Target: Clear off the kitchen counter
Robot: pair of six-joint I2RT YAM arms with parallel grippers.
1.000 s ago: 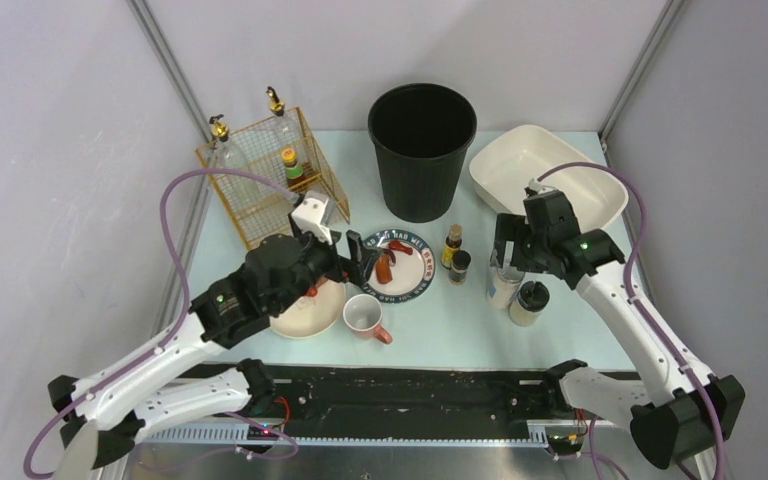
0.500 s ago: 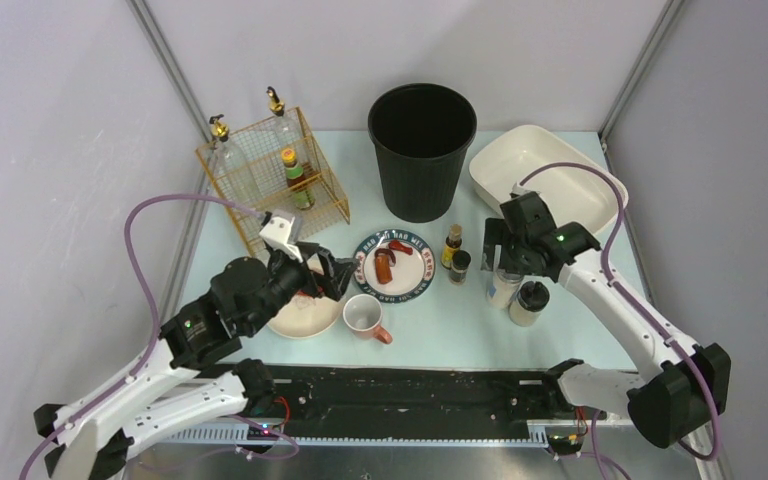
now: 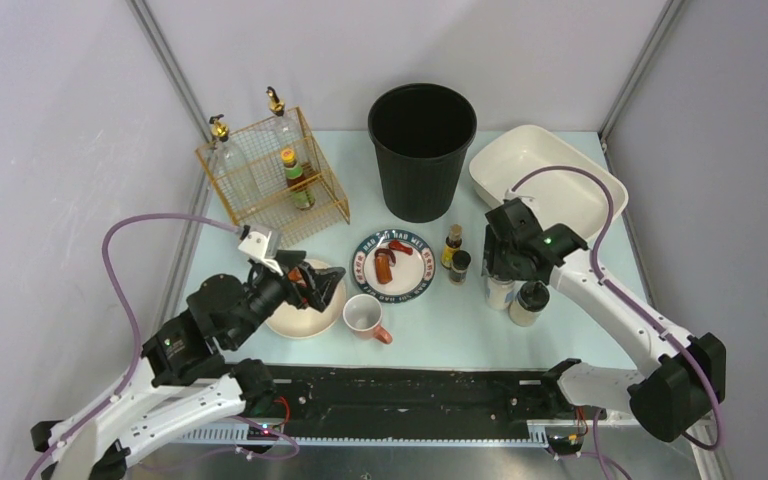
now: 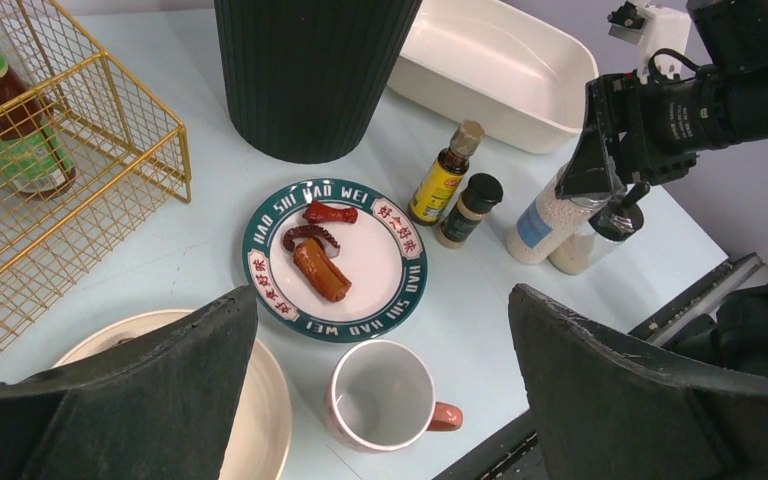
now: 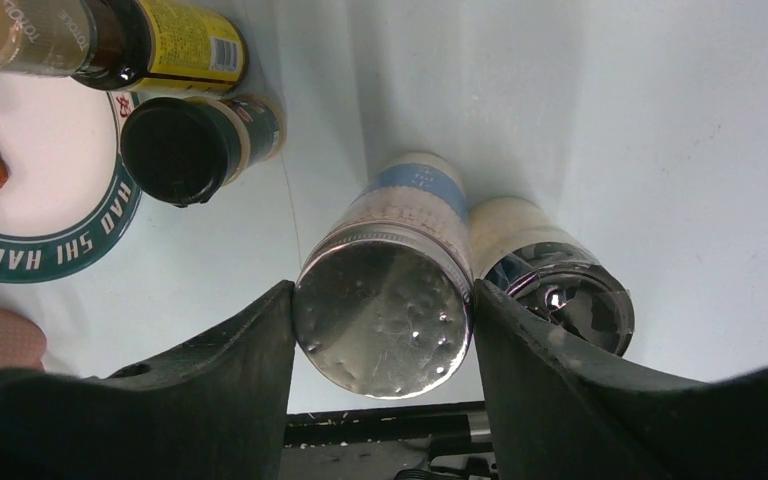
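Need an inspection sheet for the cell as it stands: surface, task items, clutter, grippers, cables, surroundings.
Surface: kitchen counter, mint, no spills seen.
Job's things: patterned plate with food scraps, mug, cream plate, sauce bottle, dark-capped jar, blue-label shaker, second shaker, all on the counter.
Clutter: nothing seen beyond those.
Grippers: left gripper open above the cream plate; right gripper fingers against both sides of the blue-label shaker.
Cables: purple cable loops off each arm, no snag seen.
Surroundings: black bin, white basin, wire basket holding bottles, at the back; grey walls.
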